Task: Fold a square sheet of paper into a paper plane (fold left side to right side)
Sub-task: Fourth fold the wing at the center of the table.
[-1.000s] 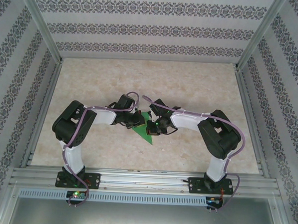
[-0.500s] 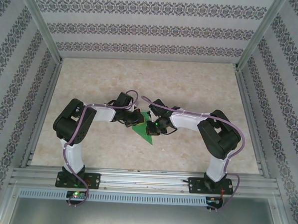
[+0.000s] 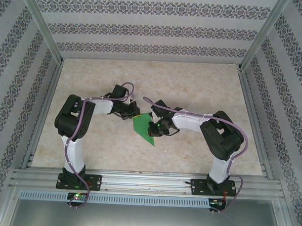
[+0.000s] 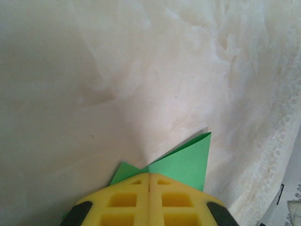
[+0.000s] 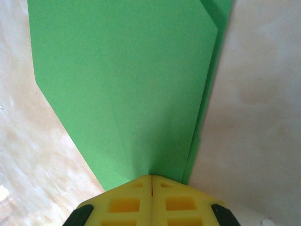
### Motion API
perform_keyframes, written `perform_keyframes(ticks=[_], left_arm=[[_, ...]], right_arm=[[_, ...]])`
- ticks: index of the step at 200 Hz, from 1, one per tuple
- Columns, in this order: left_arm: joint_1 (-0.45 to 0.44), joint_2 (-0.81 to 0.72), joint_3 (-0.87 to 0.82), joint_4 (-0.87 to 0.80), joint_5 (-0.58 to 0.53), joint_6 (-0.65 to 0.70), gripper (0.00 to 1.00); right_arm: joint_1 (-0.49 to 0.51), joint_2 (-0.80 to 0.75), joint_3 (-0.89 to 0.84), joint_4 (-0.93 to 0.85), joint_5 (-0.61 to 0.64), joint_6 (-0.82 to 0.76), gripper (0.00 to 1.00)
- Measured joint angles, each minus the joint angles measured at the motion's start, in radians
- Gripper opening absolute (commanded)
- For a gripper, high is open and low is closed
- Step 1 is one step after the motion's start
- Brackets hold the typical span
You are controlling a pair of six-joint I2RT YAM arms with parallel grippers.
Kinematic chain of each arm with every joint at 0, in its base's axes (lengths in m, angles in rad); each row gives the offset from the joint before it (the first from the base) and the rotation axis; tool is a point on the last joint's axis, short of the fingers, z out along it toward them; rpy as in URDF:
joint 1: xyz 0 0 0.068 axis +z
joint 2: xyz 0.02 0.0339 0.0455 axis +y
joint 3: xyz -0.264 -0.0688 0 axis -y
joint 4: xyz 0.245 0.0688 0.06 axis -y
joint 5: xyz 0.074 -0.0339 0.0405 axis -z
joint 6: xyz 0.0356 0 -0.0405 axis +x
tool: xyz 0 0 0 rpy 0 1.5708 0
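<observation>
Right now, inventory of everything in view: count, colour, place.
folded paper: 1, bright green, table centre, between both pincers
table: 1, beige marbled, under everything
wall panels: 3, white with dark floral stripes, left, back, right
frame rails: several, silver, near edge and corners
left arm, right arm: 2, black and white, purple cables
left pincer: 1, yellow fingers, shut, tips at the paper's edge
right pincer: 1, yellow fingers, shut, tips at the paper

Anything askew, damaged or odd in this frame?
Nothing torn or spilled. The layers of the folded green paper sit slightly offset: a strip of lower layer shows along its right edge in the right wrist view.
</observation>
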Motion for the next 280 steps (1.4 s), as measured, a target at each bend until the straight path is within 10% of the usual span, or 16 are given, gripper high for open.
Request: perform_keyframes(ticks=[108,168,280], left_arm=[[0.106,0.014,0.09,-0.069,-0.095,0.08,0.0],[-0.012,-0.201,-0.076,-0.022,-0.05,0.064,0.0],[-0.119,-0.059,-0.083,0.033,-0.016,0.02,0.0]], right_arm=[[0.0,0.0,0.0,0.001,-0.003,-0.002,0.0],[0.0,0.0,0.0,0.001,-0.004,-0.002,0.0],[0.0,-0.001,0.0,0.003,-0.014,-0.002,0.0]])
